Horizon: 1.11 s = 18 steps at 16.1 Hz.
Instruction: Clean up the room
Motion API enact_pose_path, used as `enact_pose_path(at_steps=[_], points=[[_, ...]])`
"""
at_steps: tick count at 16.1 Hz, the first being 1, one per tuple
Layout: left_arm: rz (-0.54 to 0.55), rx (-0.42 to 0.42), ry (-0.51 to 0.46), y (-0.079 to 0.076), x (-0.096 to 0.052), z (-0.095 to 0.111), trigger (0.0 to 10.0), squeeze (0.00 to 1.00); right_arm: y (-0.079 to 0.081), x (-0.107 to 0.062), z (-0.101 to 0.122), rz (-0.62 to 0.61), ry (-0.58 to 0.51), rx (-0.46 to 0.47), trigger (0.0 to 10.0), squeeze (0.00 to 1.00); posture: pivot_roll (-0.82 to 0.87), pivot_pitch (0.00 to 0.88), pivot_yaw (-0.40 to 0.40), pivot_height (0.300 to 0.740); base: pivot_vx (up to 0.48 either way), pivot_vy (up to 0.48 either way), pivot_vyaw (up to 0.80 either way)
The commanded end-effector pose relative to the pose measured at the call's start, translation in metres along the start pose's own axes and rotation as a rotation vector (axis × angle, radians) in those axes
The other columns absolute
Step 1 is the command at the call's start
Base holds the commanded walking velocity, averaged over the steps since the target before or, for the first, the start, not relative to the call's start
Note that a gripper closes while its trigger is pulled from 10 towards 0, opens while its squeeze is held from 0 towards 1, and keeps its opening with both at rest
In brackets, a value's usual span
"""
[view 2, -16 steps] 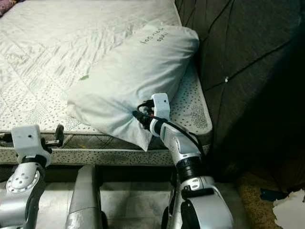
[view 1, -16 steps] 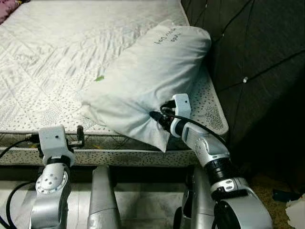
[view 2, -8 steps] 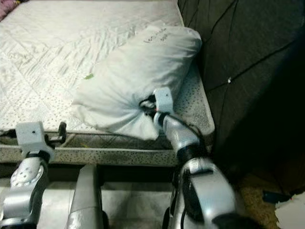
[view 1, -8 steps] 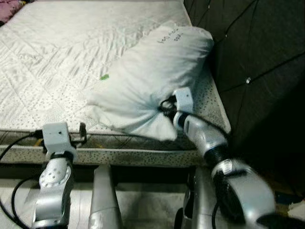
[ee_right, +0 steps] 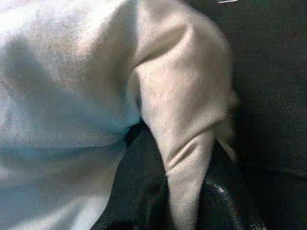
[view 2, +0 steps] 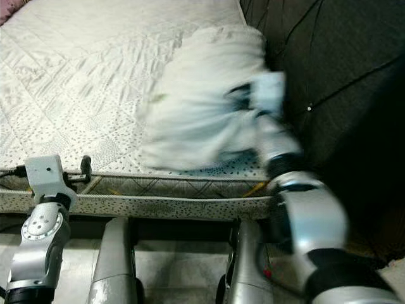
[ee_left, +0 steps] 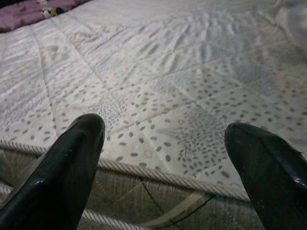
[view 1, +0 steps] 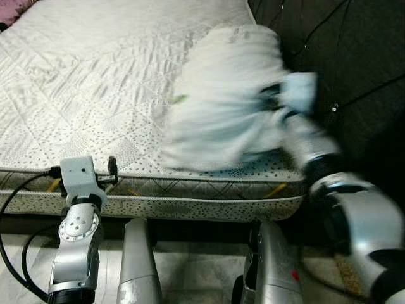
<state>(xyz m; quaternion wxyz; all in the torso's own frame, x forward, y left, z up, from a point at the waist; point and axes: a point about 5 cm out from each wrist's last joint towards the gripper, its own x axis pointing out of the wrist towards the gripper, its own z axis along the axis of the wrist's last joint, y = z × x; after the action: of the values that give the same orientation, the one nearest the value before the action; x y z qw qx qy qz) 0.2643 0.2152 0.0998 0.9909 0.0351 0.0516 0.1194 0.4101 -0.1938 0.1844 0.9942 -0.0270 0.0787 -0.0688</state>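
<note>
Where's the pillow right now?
The pillow lies on the mattress at its right side, next to the dark headboard, with the right gripper pinching a fold of its fabric.

Bare quilted mattress [view 1: 95, 82], speckled pattern; white pillow [view 1: 221, 101], blurred, on its corner by dark headboard [view 1: 342, 50].

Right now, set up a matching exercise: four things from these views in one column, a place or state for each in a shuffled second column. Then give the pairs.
1. pillow
2. left gripper
3. right gripper
4. mattress

A. open, at the bed's near edge
B. quilted, speckled border
C. pinching a fold of white fabric
D. blurred, beside the dark headboard

Pairs: 1-D, 2-A, 3-C, 4-B
</note>
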Motion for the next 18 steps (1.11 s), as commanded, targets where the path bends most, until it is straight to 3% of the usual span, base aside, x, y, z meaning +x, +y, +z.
enact_pose_path(at_steps=[1, 3, 5, 9, 11, 14, 18], points=[[0.007, 0.0, -0.006, 0.0, 0.002, 0.001, 10.0, 0.0, -0.008, 0.002, 0.03, -0.043, -0.11, 0.013, 0.0, 0.0, 0.17, 0.0, -0.013, 0.485, 0.0, 0.0, 0.0], [-0.002, 0.0, -0.008, -0.003, 0.004, 0.001, 10.0, 0.0, -0.036, 0.0, 0.029, -0.138, -0.119, -0.024, 0.0, 0.0, 0.16, 0.0, -0.005, 0.485, 0.0, 0.0, 0.0], [-0.008, 0.0, -0.01, -0.004, 0.005, 0.002, 10.0, 0.0, -0.051, -0.002, 0.021, -0.184, -0.112, -0.051, 0.0, 0.0, 0.16, 0.0, 0.0, 0.485, 0.0, 0.0, 0.0], [-0.012, -0.001, -0.011, -0.004, 0.007, 0.001, 10.0, 0.0, -0.058, -0.008, -0.015, -0.192, -0.062, -0.087, 0.0, 0.0, 0.15, 0.0, 0.0, 0.485, 0.0, 0.0, 0.0], [-0.018, 0.0, -0.011, -0.005, 0.008, 0.001, 10.0, 0.0, -0.046, -0.016, -0.045, -0.17, -0.049, -0.109, 0.0, 0.0, 0.14, 0.0, 0.002, 0.485, 0.0, 0.0, 0.0], [-0.028, 0.002, -0.015, -0.006, 0.01, 0.001, 10.0, 0.0, -0.023, -0.028, -0.071, -0.12, -0.06, -0.098, 0.0, 0.0, 0.14, 0.0, 0.005, 0.485, 0.0, 0.0, 0.0], [-0.032, 0.002, -0.021, -0.007, 0.011, 0.002, 10.0, 0.0, 0.002, -0.045, -0.089, -0.043, -0.059, -0.079, 0.0, 0.0, 0.14, 0.0, 0.003, 0.485, 0.0, 0.0, 0.0]])
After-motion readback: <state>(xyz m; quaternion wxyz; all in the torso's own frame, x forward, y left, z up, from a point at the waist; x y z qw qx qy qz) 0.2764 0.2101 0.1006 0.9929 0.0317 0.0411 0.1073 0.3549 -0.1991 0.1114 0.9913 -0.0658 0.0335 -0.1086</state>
